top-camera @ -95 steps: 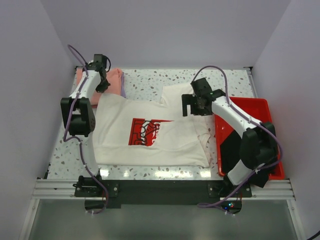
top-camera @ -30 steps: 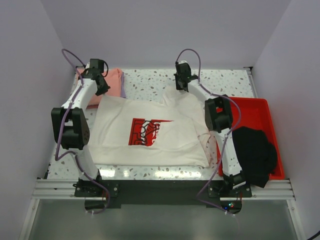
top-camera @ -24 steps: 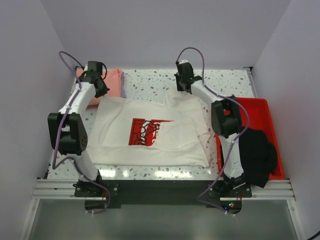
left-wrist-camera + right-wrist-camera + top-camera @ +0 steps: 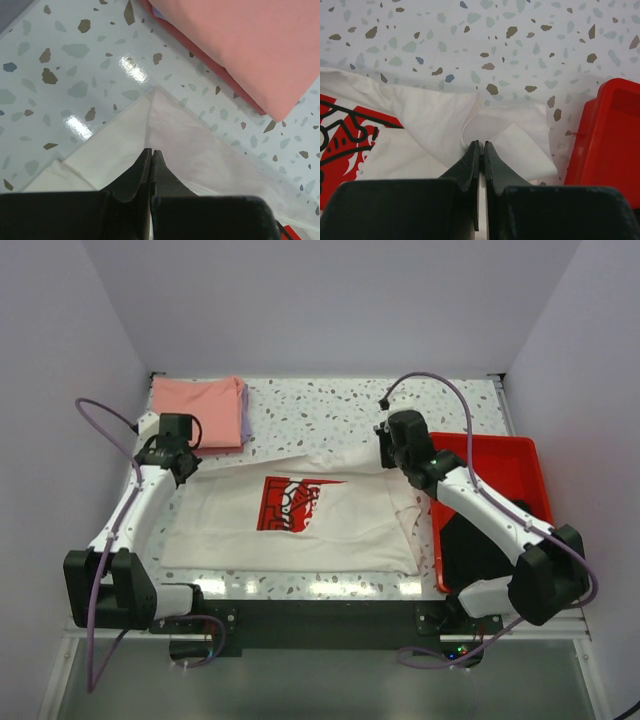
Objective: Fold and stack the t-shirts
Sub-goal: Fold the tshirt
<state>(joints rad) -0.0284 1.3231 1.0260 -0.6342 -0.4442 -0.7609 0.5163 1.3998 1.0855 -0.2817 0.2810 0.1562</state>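
Observation:
The cream-white t-shirt (image 4: pixel 300 535) with its red chest print (image 4: pixel 292 502) lies spread across the middle of the table. Its far edge is lifted and drawn toward the front. My left gripper (image 4: pixel 182 465) is shut on the shirt's far left corner, and the cloth (image 4: pixel 175 135) tents up into the closed tips (image 4: pixel 151 150). My right gripper (image 4: pixel 392 462) is shut on the far right part of the shirt (image 4: pixel 430 120), pinching a fold at its tips (image 4: pixel 480 144). A folded salmon-pink t-shirt (image 4: pixel 195 400) (image 4: pixel 240 45) rests at the back left, with a lavender edge (image 4: pixel 246 418) showing under it.
A red plastic tray (image 4: pixel 510 455) (image 4: pixel 615 145) stands at the right edge, close beside my right gripper, with a black cloth (image 4: pixel 480 550) inside. Bare speckled tabletop (image 4: pixel 330 400) runs along the back, between the pink stack and the tray.
Both grippers have come back from the shirt's far edge toward the front, pulling that edge with them. The pink stack is now uncovered by the left arm.

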